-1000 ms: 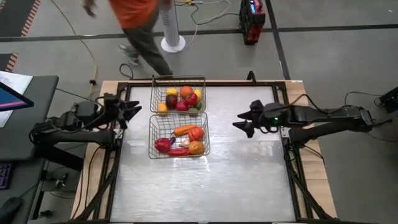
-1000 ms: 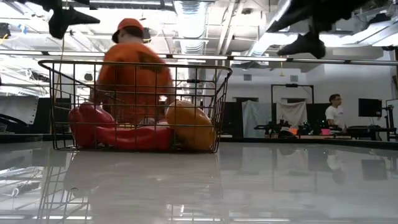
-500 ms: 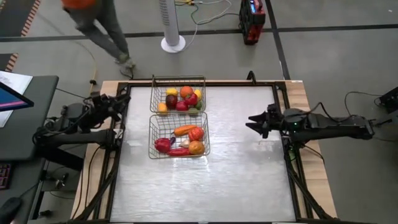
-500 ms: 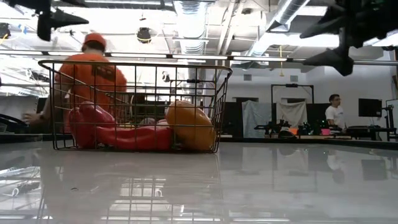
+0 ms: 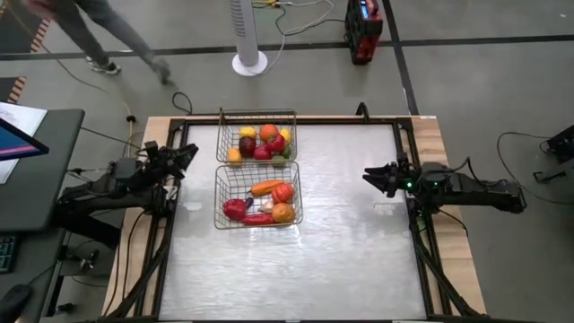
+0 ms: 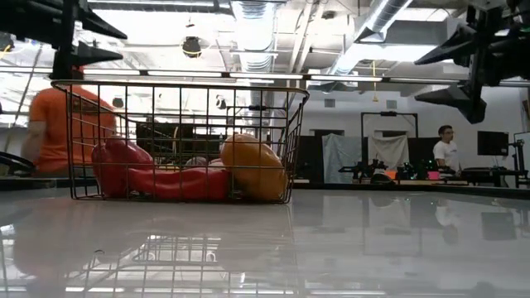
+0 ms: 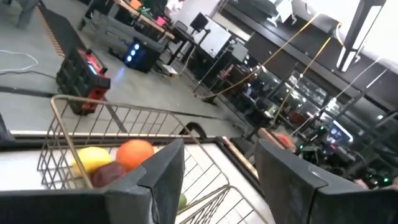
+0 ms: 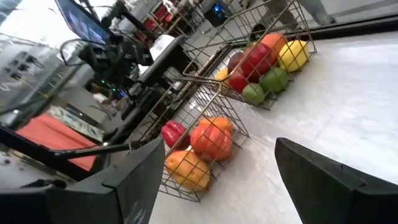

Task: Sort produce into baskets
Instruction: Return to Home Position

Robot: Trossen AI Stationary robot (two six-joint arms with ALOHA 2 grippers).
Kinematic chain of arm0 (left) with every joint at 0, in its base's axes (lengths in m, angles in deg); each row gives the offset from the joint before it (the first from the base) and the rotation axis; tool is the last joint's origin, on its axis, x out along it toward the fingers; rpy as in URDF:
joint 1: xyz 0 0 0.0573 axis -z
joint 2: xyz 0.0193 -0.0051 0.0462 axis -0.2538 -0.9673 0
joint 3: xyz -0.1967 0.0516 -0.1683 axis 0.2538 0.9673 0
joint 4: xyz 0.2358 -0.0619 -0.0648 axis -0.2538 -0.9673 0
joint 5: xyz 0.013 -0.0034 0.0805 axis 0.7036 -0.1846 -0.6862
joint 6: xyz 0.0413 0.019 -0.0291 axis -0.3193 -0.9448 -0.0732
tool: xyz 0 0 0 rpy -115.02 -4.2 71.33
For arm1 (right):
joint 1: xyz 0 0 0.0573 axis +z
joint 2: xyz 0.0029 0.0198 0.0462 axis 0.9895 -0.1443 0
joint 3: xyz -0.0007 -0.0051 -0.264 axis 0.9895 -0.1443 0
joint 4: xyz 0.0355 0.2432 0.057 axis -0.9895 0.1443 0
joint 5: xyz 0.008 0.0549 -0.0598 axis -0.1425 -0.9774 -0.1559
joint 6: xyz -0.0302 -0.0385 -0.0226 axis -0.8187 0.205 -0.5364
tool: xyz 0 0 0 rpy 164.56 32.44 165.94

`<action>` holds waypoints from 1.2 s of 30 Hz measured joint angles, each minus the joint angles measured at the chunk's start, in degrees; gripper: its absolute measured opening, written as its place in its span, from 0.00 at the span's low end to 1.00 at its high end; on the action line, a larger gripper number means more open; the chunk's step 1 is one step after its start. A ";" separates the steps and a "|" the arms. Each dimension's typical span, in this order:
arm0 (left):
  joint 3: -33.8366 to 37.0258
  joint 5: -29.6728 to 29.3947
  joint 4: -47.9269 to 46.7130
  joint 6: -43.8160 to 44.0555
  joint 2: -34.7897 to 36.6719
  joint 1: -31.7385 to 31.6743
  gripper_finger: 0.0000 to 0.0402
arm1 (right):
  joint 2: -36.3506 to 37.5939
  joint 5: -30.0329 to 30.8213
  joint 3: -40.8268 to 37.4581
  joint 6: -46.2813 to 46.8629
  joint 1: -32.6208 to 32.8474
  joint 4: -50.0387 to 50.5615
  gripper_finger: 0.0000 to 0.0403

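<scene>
1. The produce point(image 5: 261, 142) is sitting entirely inside two wire baskets left of the desk's middle. The far basket point(image 5: 256, 113) is carrying yellow, orange, red and green pieces. The near basket point(image 5: 218, 191), just beside it, is carrying red and orange ones. No piece is lying loose on the desk point(image 5: 341, 260).
2. The left arm point(image 5: 108, 184) is hanging over the desk's left edge. The left jaws are released, gripping nothing, and pointing at the seam where the two baskets meet.
3. The right arm point(image 5: 466, 184) is hanging over the right edge. The right jaws are spread, also gripping nothing, and facing the baskets across a wide stretch of bare desk.
4. The relation that matters is this: the baskets are lying straight ahead of both pairs of jaws, between the arms, with the left jaws near them and the right jaws well apart.
5. The sorting is looking finished, but the coming move is probably the left arm reaching further in, toward the baskets, with the right arm staying nearly where it is.
6. In the low view the left jaws are riding above the near basket's rim and the right jaws are hanging partly below it, but off to the right, so I am judging a snag unlikely. The left arm is the one to watch.
</scene>
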 joint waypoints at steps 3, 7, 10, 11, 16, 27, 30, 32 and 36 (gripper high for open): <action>1.44 1.01 0.89 0.25 -0.02 0.00 0.45 | 3.33 0.00 -1.89 1.37 0.00 -0.08 0.82; 2.47 2.12 0.87 1.61 0.00 0.00 0.45 | 6.29 0.03 -4.01 2.81 0.02 -0.01 0.82; 3.33 2.66 1.48 2.97 0.02 0.00 0.45 | 6.21 0.00 -4.89 3.11 0.04 -0.04 0.82; 3.93 3.06 2.24 3.24 0.02 0.00 0.45 | 6.21 0.00 -5.36 3.53 0.04 -0.44 0.82; 6.29 5.51 6.73 3.91 0.02 0.00 0.45 | 6.25 -0.65 -8.78 6.10 0.09 -6.52 0.82; 11.13 14.94 13.78 7.74 0.00 0.00 0.45 | 6.24 -1.24 -12.22 1.72 -0.04 -18.12 0.80; 12.87 16.67 15.42 10.76 -0.02 0.02 0.45 | 6.24 -1.24 -12.22 -0.72 -0.05 -18.50 0.78; 13.27 17.44 15.51 13.20 -0.02 0.02 0.45 | 6.24 -1.26 -12.22 -1.95 -0.04 -18.52 0.76; 13.61 17.56 15.53 15.00 -0.02 0.02 0.45 | 6.24 -1.28 -12.20 -3.36 0.19 -17.92 0.75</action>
